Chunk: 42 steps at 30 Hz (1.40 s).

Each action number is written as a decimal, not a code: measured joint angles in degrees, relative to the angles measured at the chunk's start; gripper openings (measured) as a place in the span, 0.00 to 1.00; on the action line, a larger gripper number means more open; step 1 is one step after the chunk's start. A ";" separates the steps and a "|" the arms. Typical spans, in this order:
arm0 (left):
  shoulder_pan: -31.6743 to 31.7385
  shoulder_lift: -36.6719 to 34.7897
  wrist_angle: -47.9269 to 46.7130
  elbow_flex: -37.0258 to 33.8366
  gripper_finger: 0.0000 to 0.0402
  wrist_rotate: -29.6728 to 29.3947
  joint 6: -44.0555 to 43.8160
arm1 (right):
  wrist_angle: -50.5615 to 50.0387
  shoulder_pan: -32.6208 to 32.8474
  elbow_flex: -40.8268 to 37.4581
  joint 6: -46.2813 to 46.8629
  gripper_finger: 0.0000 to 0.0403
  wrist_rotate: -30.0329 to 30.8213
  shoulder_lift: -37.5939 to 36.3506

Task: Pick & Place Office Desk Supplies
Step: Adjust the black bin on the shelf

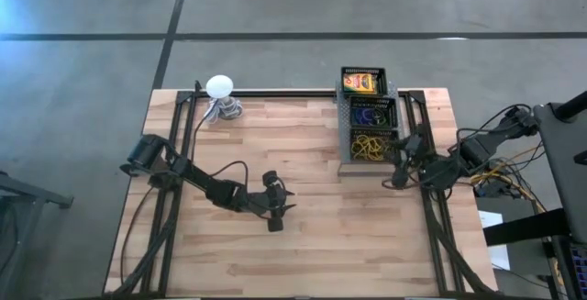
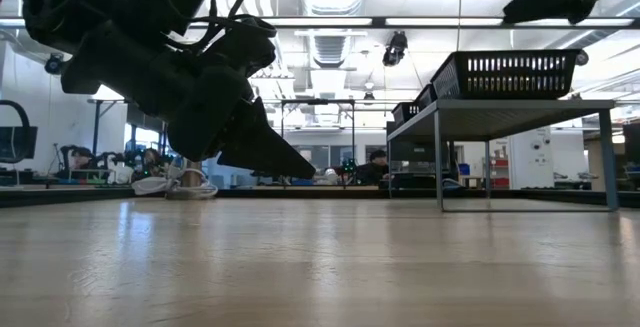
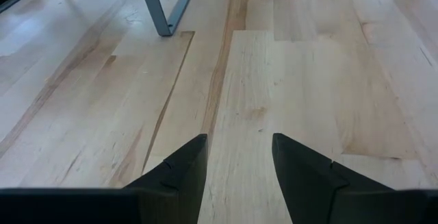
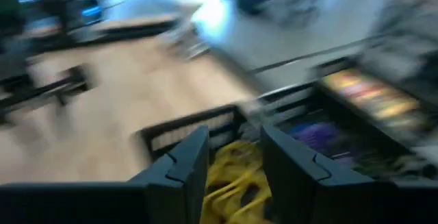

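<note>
While the right gripper (image 1: 396,173) hovers spread and empty at the tray's (image 1: 347,127) five o'clock, boxes (image 1: 361,82), rings (image 1: 372,114) and bands (image 1: 370,147) sit sorted inside, so little seems left; the left gripper (image 1: 281,206) waits spread mid-table.

bright overhead strip lights; heavy motion blur, right wrist view

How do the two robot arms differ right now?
The left gripper hangs over bare wood in the middle of the table, while the right gripper sits at the edge of the black tray, by its yellow rubber bands. The left points along the bare boards; the right points into the tray. Both have open fingers and hold nothing.
</note>
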 joint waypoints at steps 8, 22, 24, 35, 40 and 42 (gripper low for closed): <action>0.00 0.00 0.02 0.00 0.42 0.00 0.07 | 9.25 0.36 -5.39 -0.62 0.27 -37.65 0.12; 0.07 0.00 0.87 0.00 0.42 0.00 0.02 | 54.84 -1.90 -27.86 -17.96 0.03 -52.25 -3.86; 0.09 0.00 0.90 0.00 0.42 0.00 0.03 | 54.79 -1.90 -27.87 -18.08 0.02 -52.15 -5.25; 0.11 0.00 0.92 0.00 0.42 0.00 0.02 | 46.08 -1.86 -22.04 -19.19 0.02 -50.21 -6.31; 0.11 0.00 0.92 0.00 0.42 0.00 0.02 | 43.10 -1.13 -17.08 -19.46 0.02 -40.16 -3.81; 0.11 0.00 0.92 0.00 0.42 0.00 0.00 | 36.82 -0.17 -13.00 -19.17 0.02 -34.78 -1.03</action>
